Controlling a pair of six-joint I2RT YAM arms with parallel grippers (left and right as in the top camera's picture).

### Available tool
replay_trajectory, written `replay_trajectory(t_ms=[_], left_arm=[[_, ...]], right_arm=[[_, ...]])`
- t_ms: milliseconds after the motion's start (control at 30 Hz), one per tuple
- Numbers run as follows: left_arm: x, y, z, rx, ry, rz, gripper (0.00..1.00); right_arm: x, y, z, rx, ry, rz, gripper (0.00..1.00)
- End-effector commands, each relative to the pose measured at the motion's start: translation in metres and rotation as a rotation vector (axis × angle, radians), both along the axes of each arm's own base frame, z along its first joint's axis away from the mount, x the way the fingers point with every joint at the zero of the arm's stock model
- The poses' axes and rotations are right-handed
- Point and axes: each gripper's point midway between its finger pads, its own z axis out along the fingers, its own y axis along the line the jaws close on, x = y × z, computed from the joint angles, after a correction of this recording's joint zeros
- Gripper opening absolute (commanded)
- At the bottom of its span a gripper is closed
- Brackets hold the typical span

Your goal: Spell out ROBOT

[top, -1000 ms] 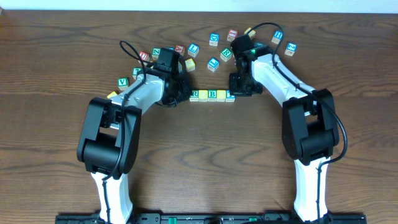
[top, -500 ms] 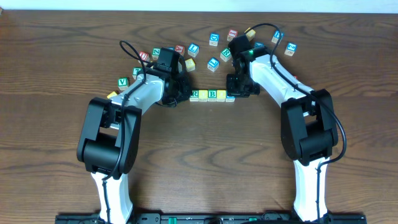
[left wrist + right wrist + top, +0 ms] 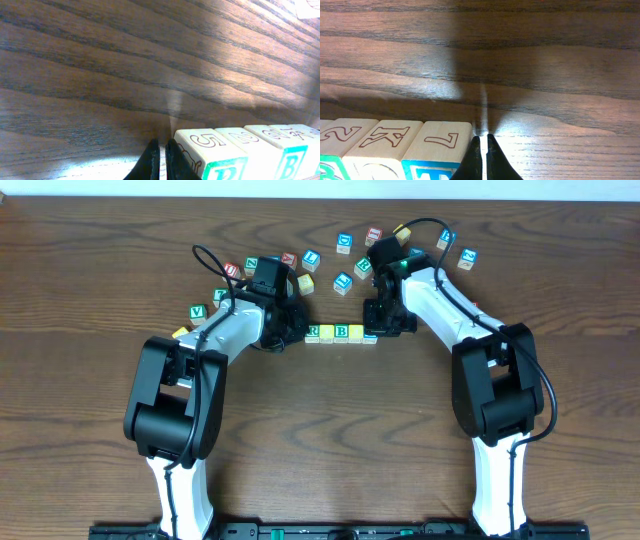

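Note:
A row of letter blocks (image 3: 341,333) lies mid-table; a green R (image 3: 313,332) and a green B (image 3: 342,332) are readable in it. My left gripper (image 3: 296,328) is shut and empty, its tips on the table beside the row's left end block (image 3: 210,150); the tips show in the left wrist view (image 3: 162,145). My right gripper (image 3: 386,323) is shut and empty against the row's right end. In the right wrist view its tips (image 3: 483,139) touch the side of the blue-edged end block (image 3: 442,145).
Several loose letter blocks lie scattered behind the row, among them a blue one (image 3: 343,282), one at the back (image 3: 345,242), one at the far right (image 3: 468,257) and a green V block (image 3: 197,311) at the left. Bare wood lies in front of the row.
My right gripper has shifted slightly left toward the row's right end. The left arm has not visibly moved.

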Motion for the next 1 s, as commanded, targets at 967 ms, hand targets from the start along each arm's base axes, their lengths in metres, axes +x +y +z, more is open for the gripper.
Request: replay_trajectory(t_ms=[967], left_arm=[[0.019, 0.073, 0.044, 0.114, -0.084, 0.052, 0.07]], right_arm=[[0.022, -0.073, 0.036, -0.004, -0.055, -0.083, 0.01]])
